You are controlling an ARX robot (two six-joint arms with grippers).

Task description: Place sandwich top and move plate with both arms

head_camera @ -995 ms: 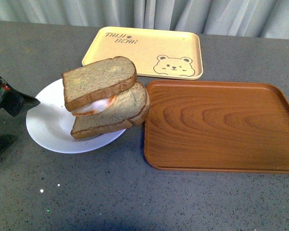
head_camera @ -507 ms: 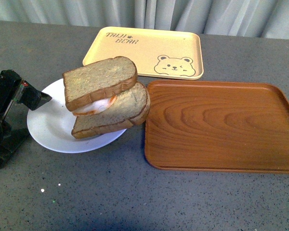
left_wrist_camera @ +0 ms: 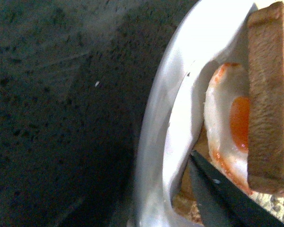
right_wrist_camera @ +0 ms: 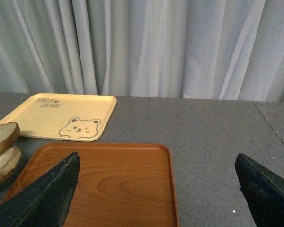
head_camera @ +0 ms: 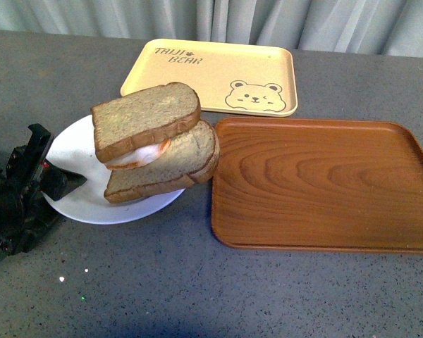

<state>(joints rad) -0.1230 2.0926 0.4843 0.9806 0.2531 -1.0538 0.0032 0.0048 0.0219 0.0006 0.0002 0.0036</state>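
Grey speckled tabletop (head_camera: pixel 162 282). Your sandwich top (head_camera: pixel 144 116), tan crumb with a brown crust, sits tilted atop the fried egg (head_camera: pixel 146 155) on the white plate (head_camera: pixel 74 151). Left gripper (head_camera: pixel 56 172) is at the plate's left rim, spread can't tell. Right gripper (right_wrist_camera: pixel 156 161) is spread wide.

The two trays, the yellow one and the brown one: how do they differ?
The yellow tray is pale with a bear drawing and lettering; the brown tray shows plain wood grain. The yellow tray lies further back, by the curtain; the brown tray lies nearer, right of the plate. Both are rectangular with rounded corners and raised rims.
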